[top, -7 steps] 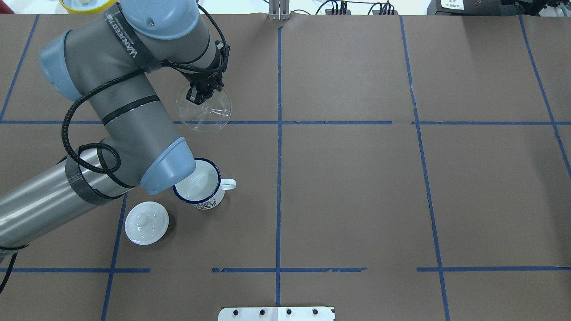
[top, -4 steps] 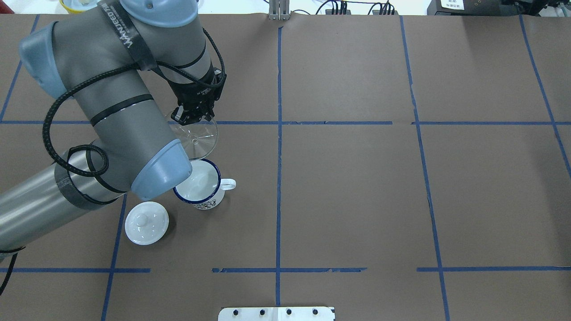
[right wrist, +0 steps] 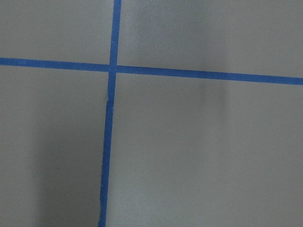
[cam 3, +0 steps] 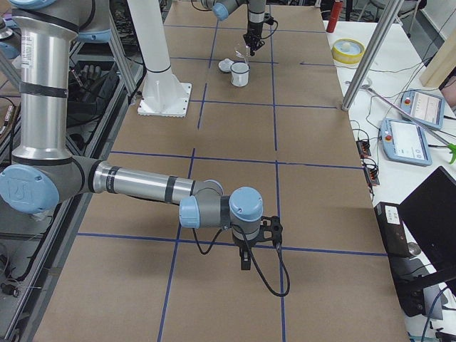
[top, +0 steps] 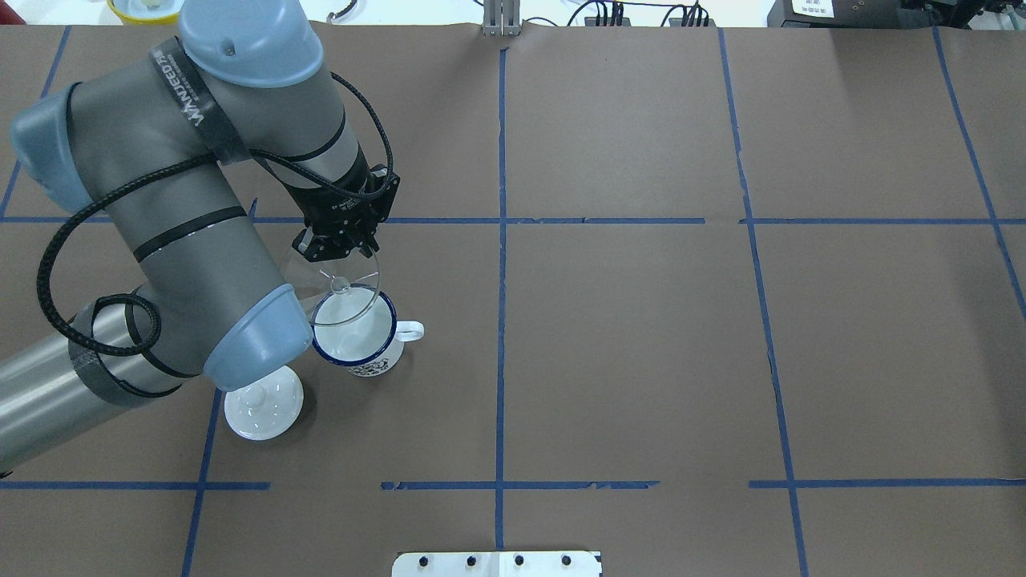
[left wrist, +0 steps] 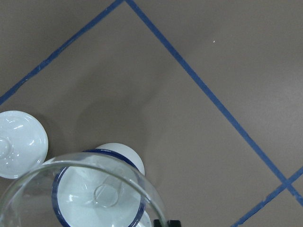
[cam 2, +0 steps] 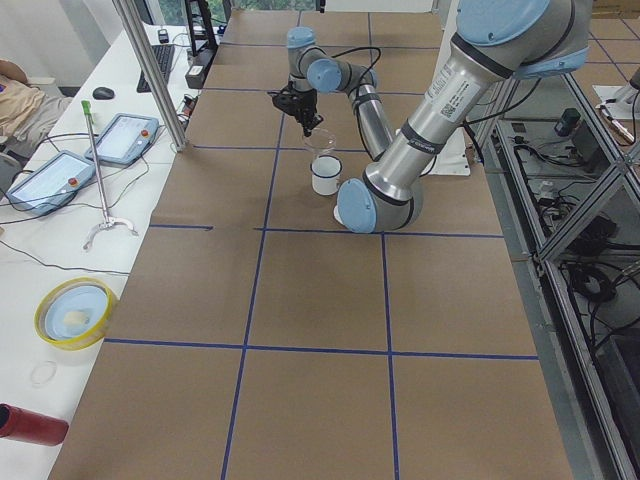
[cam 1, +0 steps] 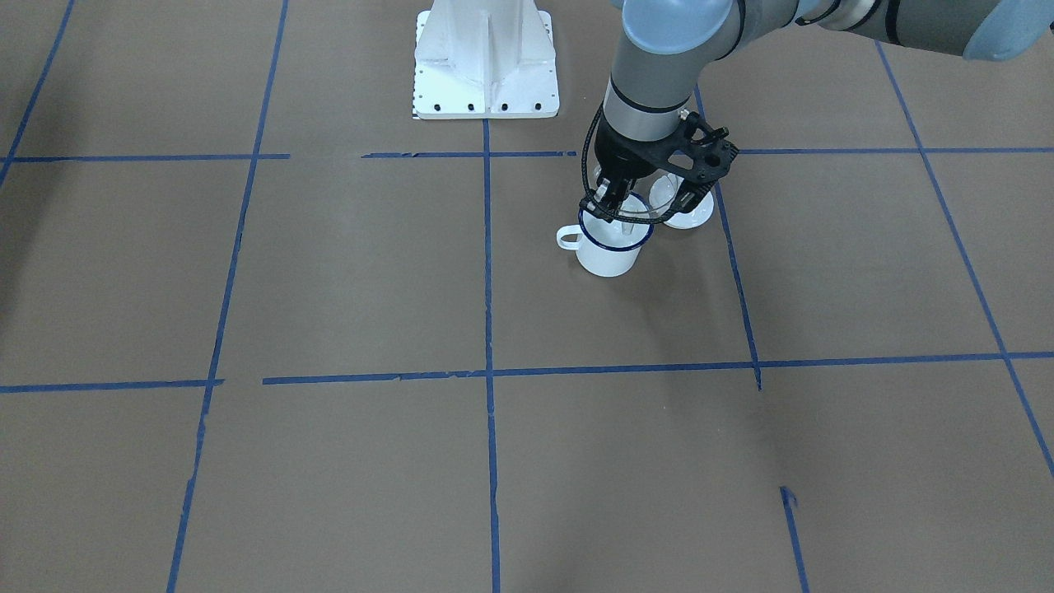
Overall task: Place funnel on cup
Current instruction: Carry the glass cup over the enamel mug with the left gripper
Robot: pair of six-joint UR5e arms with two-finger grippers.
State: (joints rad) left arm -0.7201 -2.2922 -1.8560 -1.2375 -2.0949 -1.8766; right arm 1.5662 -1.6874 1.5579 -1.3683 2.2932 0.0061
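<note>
The clear funnel (top: 333, 284) hangs from my left gripper (top: 333, 244), which is shut on its far rim. The funnel is just above the white cup (top: 357, 340) with the dark blue rim, handle pointing right. In the overhead view the funnel's bowl overlaps the cup's far rim. In the left wrist view the funnel (left wrist: 71, 175) has its spout over the cup's (left wrist: 118, 153) opening. The front view shows the funnel (cam 1: 630, 210) over the cup (cam 1: 608, 247). My right gripper (cam 3: 246, 260) shows only in the right side view, low over bare paper; it is open and empty.
A round white domed lid (top: 263, 410) with a knob lies on the table left of the cup, partly under my left arm. Blue tape lines cross the brown paper. A yellow bowl (cam 2: 70, 312) sits at the far table edge.
My left arm has carried the funnel from beyond the blue line toward the near side, until it hangs over the cup. The cup and lid have not moved.
</note>
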